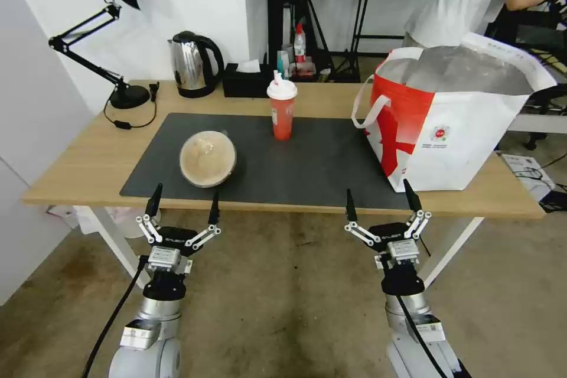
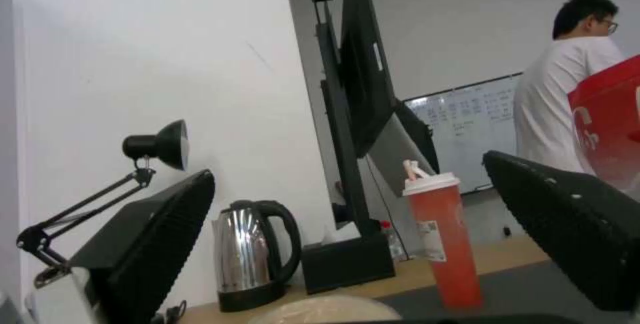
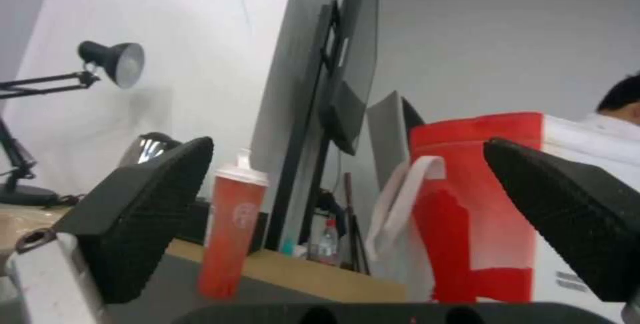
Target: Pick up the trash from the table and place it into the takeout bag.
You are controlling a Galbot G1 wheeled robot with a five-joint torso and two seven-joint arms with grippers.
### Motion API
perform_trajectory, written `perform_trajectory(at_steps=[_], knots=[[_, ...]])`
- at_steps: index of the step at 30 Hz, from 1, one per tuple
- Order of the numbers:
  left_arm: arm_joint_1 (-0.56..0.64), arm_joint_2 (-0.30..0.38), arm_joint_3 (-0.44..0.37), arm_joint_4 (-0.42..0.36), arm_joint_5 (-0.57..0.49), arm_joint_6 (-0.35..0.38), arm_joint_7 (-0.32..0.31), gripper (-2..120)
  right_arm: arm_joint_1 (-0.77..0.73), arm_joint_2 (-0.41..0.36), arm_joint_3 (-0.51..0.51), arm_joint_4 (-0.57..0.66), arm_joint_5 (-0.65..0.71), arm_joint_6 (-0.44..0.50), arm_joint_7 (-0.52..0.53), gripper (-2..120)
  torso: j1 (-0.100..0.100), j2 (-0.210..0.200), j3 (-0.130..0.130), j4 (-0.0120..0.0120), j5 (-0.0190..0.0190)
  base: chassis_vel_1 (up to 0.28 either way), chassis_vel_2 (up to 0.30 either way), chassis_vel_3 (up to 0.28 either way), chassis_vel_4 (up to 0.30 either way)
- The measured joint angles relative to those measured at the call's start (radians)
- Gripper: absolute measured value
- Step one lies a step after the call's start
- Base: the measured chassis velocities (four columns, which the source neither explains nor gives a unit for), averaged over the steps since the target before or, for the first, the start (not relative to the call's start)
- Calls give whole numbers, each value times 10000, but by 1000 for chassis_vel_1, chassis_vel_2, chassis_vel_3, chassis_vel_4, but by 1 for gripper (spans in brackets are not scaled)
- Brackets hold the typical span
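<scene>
Takeout bag [image 1: 455, 130] stands at table's [image 1: 77, 171] right end, mouth open, contents hidden from me. Red cup [image 1: 282, 107] upright left of bag, well apart; clear-lidded bowl [image 1: 208, 158] farther left, nearer table's front edge. I judge both left to bag. Left gripper [image 1: 183, 208] and right gripper [image 1: 382, 201] are held above table height, just in front of front edge, fingers spread, holding nothing.

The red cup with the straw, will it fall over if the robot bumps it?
Probably yes. The red cup stands tall and narrow on the dark mat, so a sideways bump could tip it. Its white lid looks shut, so spilling seems less likely.
</scene>
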Motion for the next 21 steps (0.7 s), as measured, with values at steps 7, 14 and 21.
perform_trajectory(at_steps=[7, 14, 21], knots=[[110, -2, -8, -104, 6, -33, 0, 100, 415, -308, -186, 309, 487, -639, -316, 100, 0, 0, 0, -1, 0, 0, 0, 0, 0], [225, -3, -26, -142, 6, -193, 0, 100, 1230, -764, -530, 472, 1233, -1553, -569, 100, 2, 0, 0, 0, 0, 0, 0, 0, 0], [378, -4, 19, -214, 27, -311, 2, 100, 2091, -1346, -1006, 259, 2564, -2669, -960, 100, 2, 0, 0, 0, 1, 0, 0, 0, 0]])
